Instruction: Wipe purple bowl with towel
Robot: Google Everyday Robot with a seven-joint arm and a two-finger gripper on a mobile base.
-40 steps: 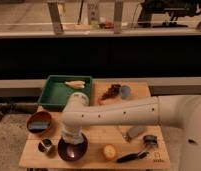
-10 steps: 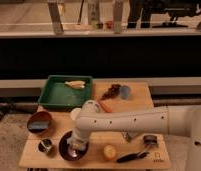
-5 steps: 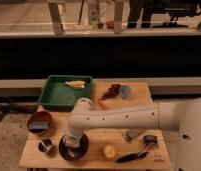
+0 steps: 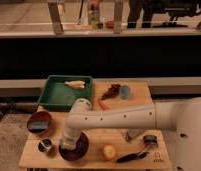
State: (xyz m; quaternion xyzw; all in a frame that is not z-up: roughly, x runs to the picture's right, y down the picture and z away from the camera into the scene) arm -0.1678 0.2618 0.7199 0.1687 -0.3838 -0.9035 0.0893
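Observation:
The purple bowl (image 4: 76, 150) is a round, glossy dark bowl at the front left of the wooden table (image 4: 94, 157). My white arm reaches in from the right, bends at the elbow (image 4: 82, 107) and points down. My gripper (image 4: 67, 143) is down in the left part of the bowl and hides much of it. A pale patch at the gripper's tip may be the towel; I cannot tell for sure.
A brown bowl with blue inside (image 4: 40, 122) and a small metal cup (image 4: 45, 145) sit left of the purple bowl. A green tray (image 4: 56, 95) holds a pale item. Grapes (image 4: 111, 91), a blue cup (image 4: 125, 91), a yellow fruit (image 4: 109, 151), a black utensil (image 4: 131, 156) and a metal piece (image 4: 150, 140) lie to the right.
My gripper has moved lower into the purple bowl, shifting only slightly sideways. The bowl and other objects have not moved.

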